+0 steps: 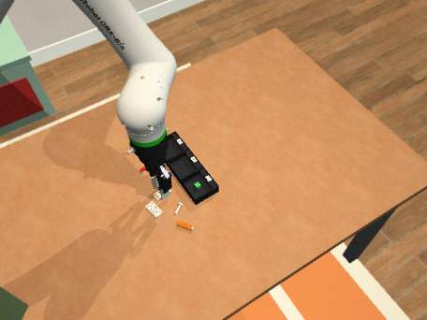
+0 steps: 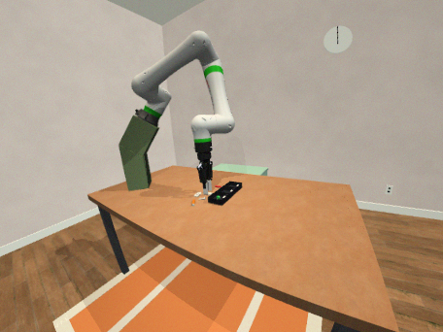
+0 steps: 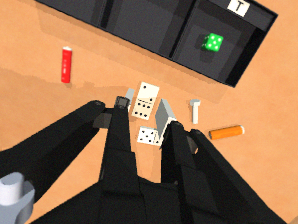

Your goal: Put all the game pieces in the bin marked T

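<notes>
Arm is showing rounded white links, green bands, dark "Robot CRX" lettering; hand is sporting black linkages, grey pads.
</notes>
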Robot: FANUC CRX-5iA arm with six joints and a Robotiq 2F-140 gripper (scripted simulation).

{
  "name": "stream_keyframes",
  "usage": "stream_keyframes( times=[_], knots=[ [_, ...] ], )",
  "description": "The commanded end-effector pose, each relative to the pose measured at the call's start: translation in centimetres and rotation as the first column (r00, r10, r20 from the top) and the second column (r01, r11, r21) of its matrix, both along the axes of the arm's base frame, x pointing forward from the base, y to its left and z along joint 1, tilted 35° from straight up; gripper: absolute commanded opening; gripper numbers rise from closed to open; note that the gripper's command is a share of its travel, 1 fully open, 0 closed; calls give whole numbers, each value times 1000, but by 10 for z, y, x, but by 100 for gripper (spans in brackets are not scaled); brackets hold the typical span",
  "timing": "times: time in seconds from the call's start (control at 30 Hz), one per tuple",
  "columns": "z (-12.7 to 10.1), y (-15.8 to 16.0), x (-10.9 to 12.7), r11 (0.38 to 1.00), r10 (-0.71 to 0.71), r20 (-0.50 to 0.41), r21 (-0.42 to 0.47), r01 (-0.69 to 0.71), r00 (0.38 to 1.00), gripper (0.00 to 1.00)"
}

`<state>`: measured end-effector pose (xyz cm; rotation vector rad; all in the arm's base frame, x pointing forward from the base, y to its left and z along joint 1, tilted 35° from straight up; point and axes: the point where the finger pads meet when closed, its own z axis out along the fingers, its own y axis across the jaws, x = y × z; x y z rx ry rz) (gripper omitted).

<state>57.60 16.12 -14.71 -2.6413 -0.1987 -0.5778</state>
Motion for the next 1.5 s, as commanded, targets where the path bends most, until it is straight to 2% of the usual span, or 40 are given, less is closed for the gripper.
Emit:
stream_keyframes(
  times=[0.0, 0.23, 0.63, 0.67, 1.47],
  knots=[
    [-1, 0, 1, 1000, 0, 0, 0, 0, 1000, 25],
    [-9, 5, 4, 1000, 0, 0, 0, 0, 1000, 25],
    [-9, 5, 4, 1000, 0, 0, 0, 0, 1000, 25],
    [-9, 5, 4, 1000, 0, 0, 0, 0, 1000, 13],
    [-9, 5, 4, 1000, 0, 0, 0, 0, 1000, 13]
  ],
)
